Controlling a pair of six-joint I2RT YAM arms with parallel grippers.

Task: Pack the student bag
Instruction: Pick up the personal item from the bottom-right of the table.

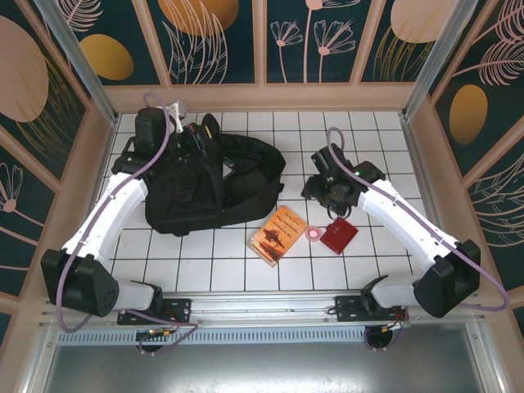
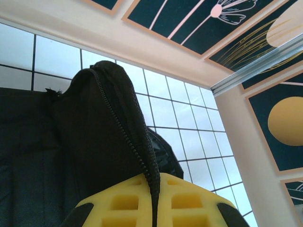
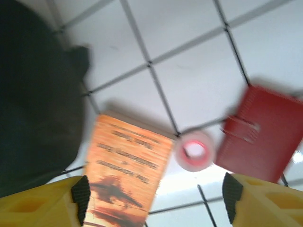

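Note:
The student bag (image 1: pixel 209 184), big, soft and black, lies at the table's back left. My left gripper (image 1: pixel 199 133) is at its far edge, shut on the bag's zipper edge (image 2: pixel 144 161), which rises as a peak between the yellow fingers (image 2: pixel 189 203). My right gripper (image 1: pixel 327 196) hovers open above the table, right of the bag, nothing between its fingers (image 3: pixel 57 203). Below it lie an orange book (image 3: pixel 125 172), a roll of tape with a pink core (image 3: pixel 194 150) and a dark-red wallet (image 3: pixel 262 132). In the top view the book (image 1: pixel 278 234), tape (image 1: pixel 314 234) and wallet (image 1: pixel 338 236) lie in a row.
Low walls with patterned panels ring the white tiled table (image 1: pixel 246 270). Bare tiles stretch along the front and at the back right (image 1: pixel 385 131). Part of the bag (image 3: pixel 33 104) shows at the left of the right wrist view.

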